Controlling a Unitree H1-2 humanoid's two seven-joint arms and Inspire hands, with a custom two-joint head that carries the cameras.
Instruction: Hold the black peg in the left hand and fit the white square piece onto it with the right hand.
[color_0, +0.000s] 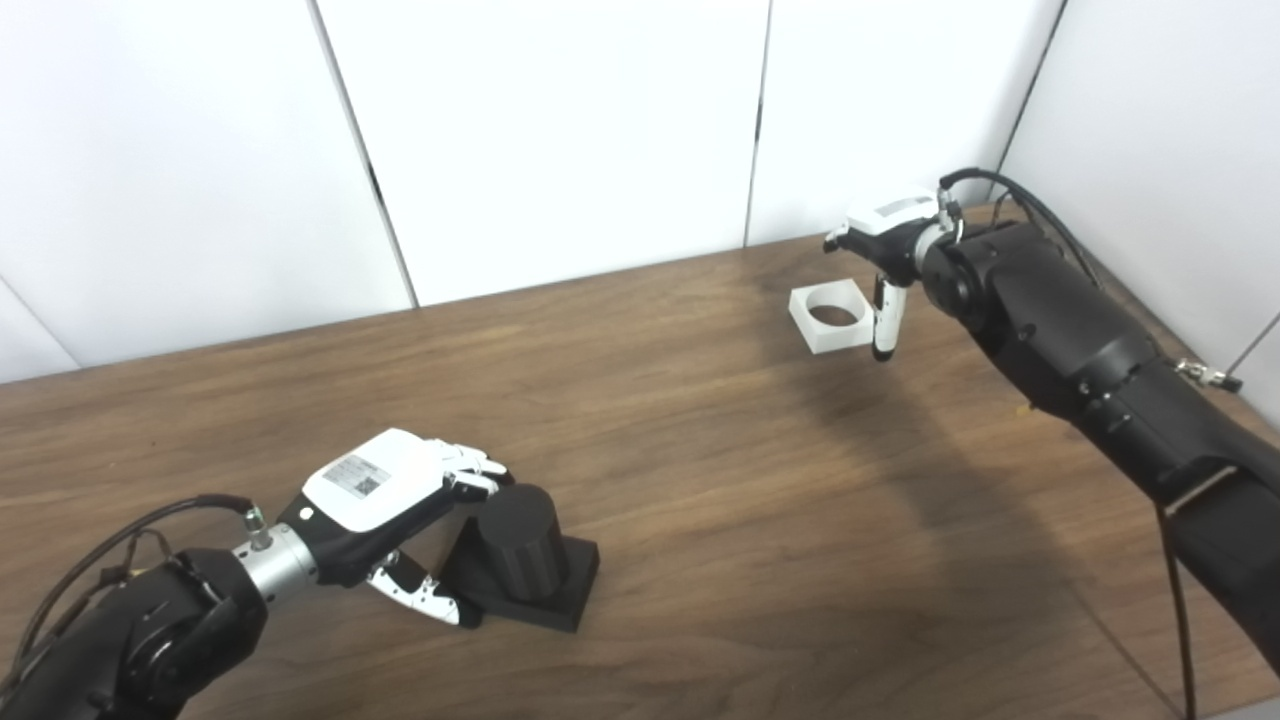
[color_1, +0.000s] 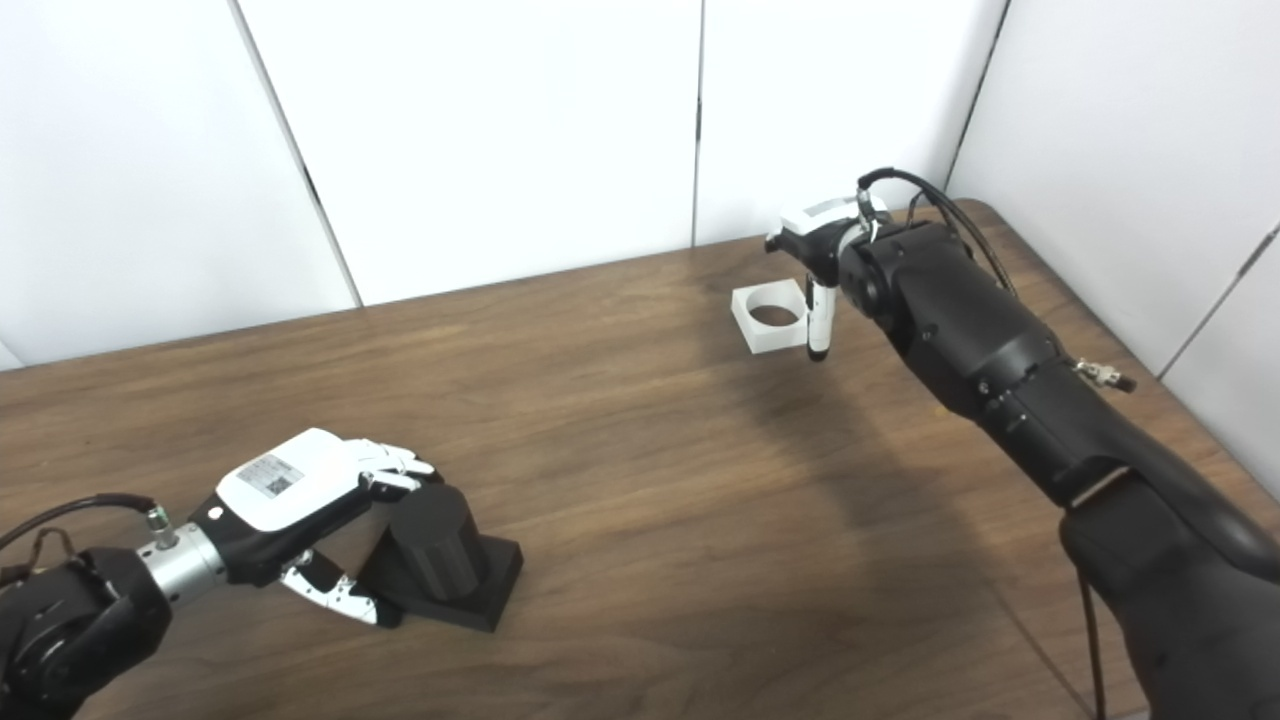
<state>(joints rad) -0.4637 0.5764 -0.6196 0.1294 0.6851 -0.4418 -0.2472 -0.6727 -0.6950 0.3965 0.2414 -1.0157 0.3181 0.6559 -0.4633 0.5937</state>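
The black peg (color_0: 525, 560), a round post on a square base, stands on the wooden table at the lower left. My left hand (color_0: 390, 500) is beside it on the left. Its fingers (color_0: 470, 470) rest against the top of the post and its thumb (color_0: 420, 595) reaches the base's left corner, so the hand is spread and not closed around the peg. The white square piece (color_0: 828, 318), with a round hole, lies at the far right of the table. My right hand (color_0: 885, 245) is just right of it, thumb (color_0: 885, 320) pointing down against its right side. The other fingers stretch out to the left, above and behind the piece.
The brown wooden table (color_0: 700, 500) is bounded by white wall panels at the back and on the right. My right arm (color_0: 1080, 350) runs along the table's right side, with a cable hanging off it.
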